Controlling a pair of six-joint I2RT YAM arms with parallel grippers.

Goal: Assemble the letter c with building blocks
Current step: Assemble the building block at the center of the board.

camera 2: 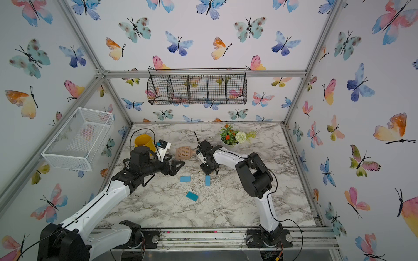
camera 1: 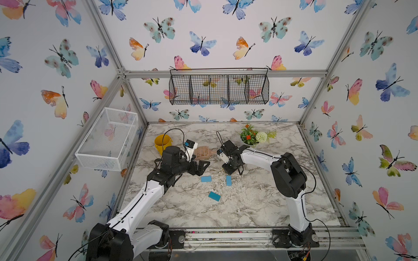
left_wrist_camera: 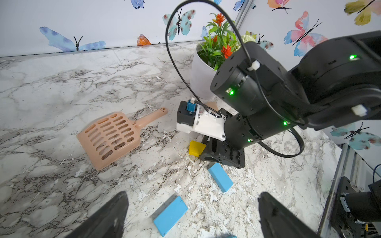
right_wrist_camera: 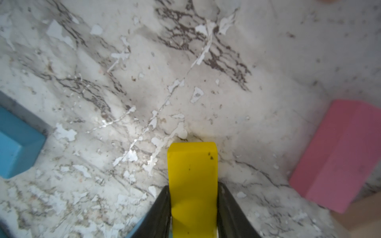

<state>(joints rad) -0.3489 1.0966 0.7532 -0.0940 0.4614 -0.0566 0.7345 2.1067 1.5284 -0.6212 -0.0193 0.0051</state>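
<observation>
My right gripper (right_wrist_camera: pixel 193 185) is shut on a yellow block (right_wrist_camera: pixel 192 164), its fingers pressed on both sides; the block (left_wrist_camera: pixel 196 148) stands tilted with its end at the marble table. A pink block (right_wrist_camera: pixel 338 156) lies just beside it. In both top views two light blue blocks (camera 1: pixel 206 179) (camera 1: pixel 228 180) and a teal one (camera 1: pixel 214 196) lie apart in front of the right gripper (camera 1: pixel 234 170). My left gripper (left_wrist_camera: pixel 193 194) is open above a light blue block (left_wrist_camera: pixel 170 215), holding nothing. No letter c shape shows.
A peach slotted scoop (camera 1: pixel 203 151) lies between the arms. A yellow bucket (camera 1: pixel 162 142) sits at the back left, a flower pot (camera 1: pixel 251 135) at the back right. A white wire basket (camera 1: pixel 106 137) hangs on the left wall, a black one (camera 1: pixel 219 88) on the back wall.
</observation>
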